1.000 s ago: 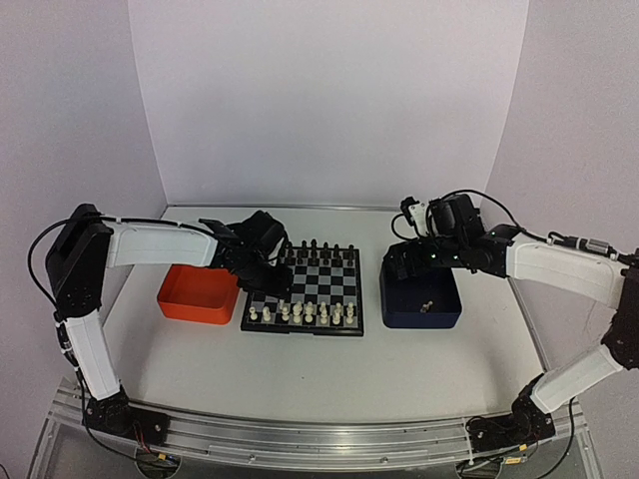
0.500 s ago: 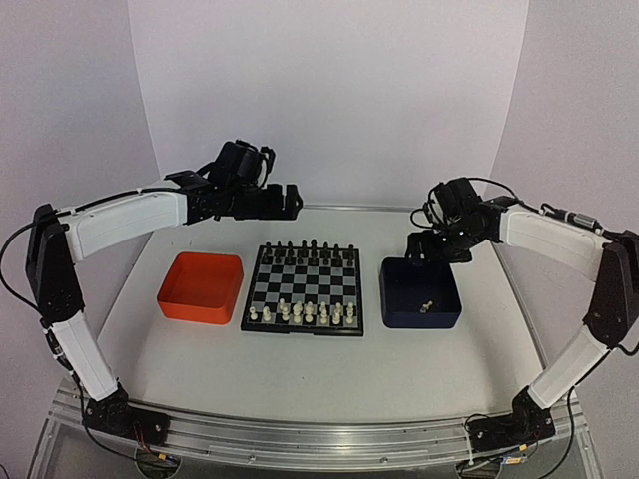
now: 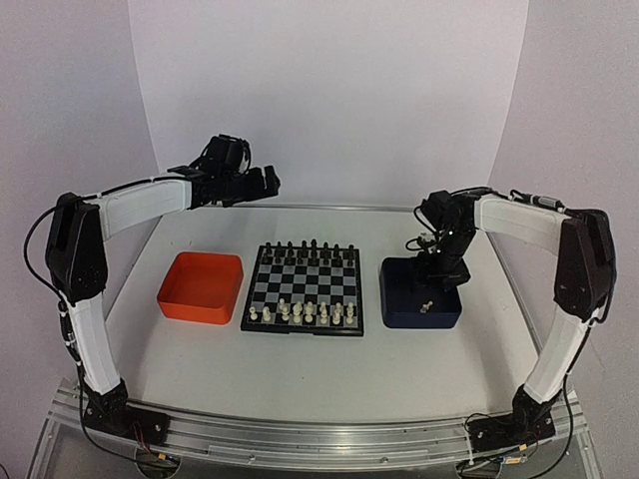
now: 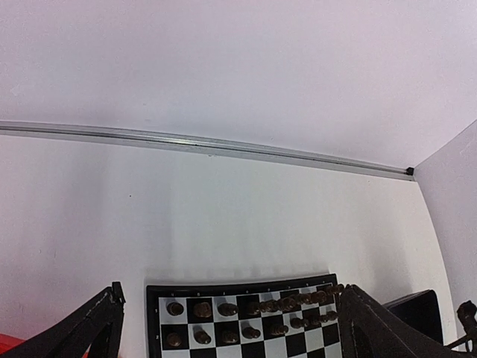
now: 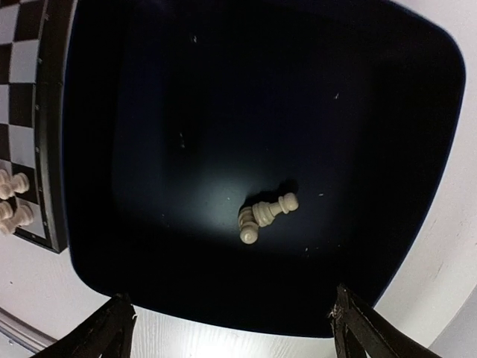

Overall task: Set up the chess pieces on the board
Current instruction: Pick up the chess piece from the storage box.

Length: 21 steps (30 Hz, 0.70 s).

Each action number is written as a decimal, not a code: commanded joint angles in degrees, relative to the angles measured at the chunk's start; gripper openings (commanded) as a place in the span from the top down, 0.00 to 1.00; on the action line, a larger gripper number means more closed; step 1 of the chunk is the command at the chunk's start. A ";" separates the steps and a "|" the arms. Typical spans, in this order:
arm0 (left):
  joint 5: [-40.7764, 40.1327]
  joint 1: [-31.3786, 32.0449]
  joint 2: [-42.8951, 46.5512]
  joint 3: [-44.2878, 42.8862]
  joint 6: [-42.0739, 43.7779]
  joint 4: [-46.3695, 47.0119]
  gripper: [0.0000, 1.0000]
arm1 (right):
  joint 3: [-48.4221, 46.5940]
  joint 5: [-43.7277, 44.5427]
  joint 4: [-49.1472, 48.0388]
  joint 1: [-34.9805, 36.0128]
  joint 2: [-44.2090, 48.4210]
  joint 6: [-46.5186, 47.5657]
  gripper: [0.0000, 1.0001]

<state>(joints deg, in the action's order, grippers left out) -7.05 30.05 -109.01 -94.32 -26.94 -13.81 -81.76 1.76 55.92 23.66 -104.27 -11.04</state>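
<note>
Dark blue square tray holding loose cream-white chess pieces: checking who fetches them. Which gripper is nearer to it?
Right. The right gripper hangs directly above the dark blue square tray. The left gripper is raised past the far left corner of the checkered chessboard, well away.

The left arm stretches forward, left gripper held high with jaws wide apart, while the right arm bends over, right gripper pointing down, jaws also parted.

The board is flanked closely by an orange tray and a blue tray. Its middle rows are left open between white pieces crowded along the near edge and black pieces along the far one. Bare tabletop is seen in front.
</note>
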 commanded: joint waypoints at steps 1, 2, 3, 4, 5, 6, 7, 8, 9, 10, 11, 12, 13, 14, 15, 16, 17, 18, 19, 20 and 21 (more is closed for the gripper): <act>-3.68 -1.07 -1.43 -2.14 -0.06 7.54 0.00 | -0.73 3.63 4.11 -0.07 -3.13 4.33 0.12; -4.42 -1.56 -2.02 -2.56 -0.67 8.30 0.00 | -0.75 4.69 4.21 -0.08 -3.43 4.61 0.12; -4.79 -2.11 -2.64 -3.04 -1.24 8.85 0.00 | -0.76 5.46 4.28 -0.10 -3.67 4.84 0.12; -4.59 -2.62 -3.27 -3.55 -1.47 9.28 0.00 | -0.74 5.25 4.27 -0.24 -3.85 5.11 0.13; -4.35 -3.08 -3.90 -4.06 -1.60 9.73 0.00 | -0.72 4.84 4.26 -0.42 -4.03 5.41 0.13; -4.34 -3.47 -4.43 -4.48 -1.68 10.13 0.00 | -0.55 4.37 4.26 -0.58 -4.21 5.53 0.14; -4.43 -3.82 -4.93 -4.83 -1.73 10.49 0.00 | -0.28 3.65 4.24 -0.76 -4.39 5.59 0.14; -4.31 -4.22 -5.56 -5.18 -1.85 10.90 0.00 | -0.06 2.38 4.21 -1.00 -4.64 5.79 0.16; -4.00 -4.62 -6.33 -5.74 -2.08 11.33 0.00 | 0.11 0.93 4.21 -1.16 -4.95 6.03 0.18; -3.59 -5.01 -7.09 -6.39 -2.23 11.59 0.00 | 0.27 -0.27 4.23 -1.28 -5.26 6.41 0.20; -3.26 -5.36 -7.85 -7.07 -2.31 12.00 0.00 | 0.33 -1.76 4.28 -1.31 -5.50 6.81 0.21; -2.94 -5.69 -8.67 -7.87 -2.29 12.27 0.00 | 0.28 -3.07 4.30 -1.30 -5.76 7.00 0.22; -2.58 -6.00 -9.55 -8.78 -2.22 12.36 0.00 | 0.18 -4.07 4.28 -1.32 -6.05 7.03 0.24; -1.93 -6.30 -10.55 -10.04 -2.15 12.14 0.00 | -0.03 -4.66 4.28 -1.31 -6.34 6.89 0.25; -1.42 -6.56 -11.54 -11.30 -2.18 11.73 0.00 | -0.30 -5.45 4.28 -1.29 -6.66 6.69 0.27; -1.00 -6.75 -12.48 -12.69 -2.22 11.09 0.00 | -0.59 -6.11 4.37 -1.27 -7.09 6.45 0.29; -0.56 -6.92 -13.43 -13.85 -2.24 10.32 0.00 | -0.85 -6.72 4.51 -1.28 -7.65 6.12 0.31; -0.20 -7.03 -14.26 -14.65 -2.28 9.54 0.00 | -1.08 -7.23 4.68 -1.31 -8.29 5.69 0.32; -0.13 -7.07 -14.68 -15.26 -2.37 9.10 0.00 | -1.34 -7.66 4.84 -1.32 -8.78 5.40 0.33; -0.08 -7.11 -14.92 -15.51 -2.41 8.93 0.00 | -1.51 -8.14 5.07 -1.33 -9.20 5.22 0.34; -0.22 -7.17 -15.04 -15.53 -2.45 8.96 0.00 | -1.63 -8.57 5.07 -1.32 -9.72 5.11 0.34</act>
<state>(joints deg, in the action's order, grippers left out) -8.43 23.05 -123.05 -106.04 -28.77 -4.45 -81.75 -2.69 59.07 22.41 -112.00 -5.15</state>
